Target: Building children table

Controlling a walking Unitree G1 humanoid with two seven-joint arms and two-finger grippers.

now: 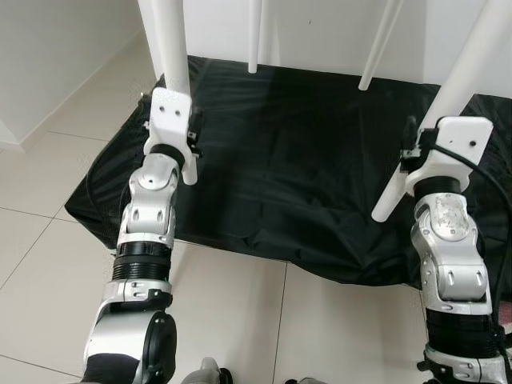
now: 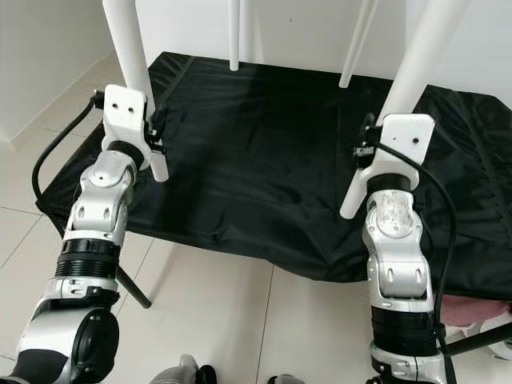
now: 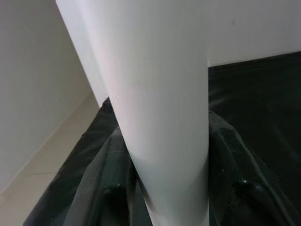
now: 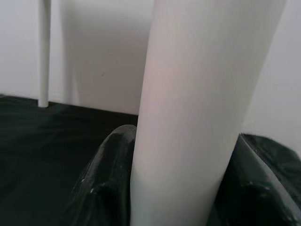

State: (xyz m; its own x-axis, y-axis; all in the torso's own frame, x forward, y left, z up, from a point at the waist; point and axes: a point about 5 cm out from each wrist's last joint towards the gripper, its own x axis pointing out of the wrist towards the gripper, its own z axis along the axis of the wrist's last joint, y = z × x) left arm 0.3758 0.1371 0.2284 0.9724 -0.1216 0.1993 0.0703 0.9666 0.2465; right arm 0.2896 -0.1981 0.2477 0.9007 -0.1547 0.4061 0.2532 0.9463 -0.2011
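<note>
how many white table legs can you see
4. The left gripper holds the near left leg, and the right gripper holds the near right leg. The far left leg and far right leg rest on the black cloth.

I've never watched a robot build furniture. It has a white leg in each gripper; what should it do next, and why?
Probably lower the table gently. The left gripper and right gripper each clasp a round white table leg, whose ends hang above the black sheet, while the far legs already touch it.

Pale tiled floor [image 1: 48, 232] — black sheet [image 1: 320, 168] spread flat on a table above it
</note>
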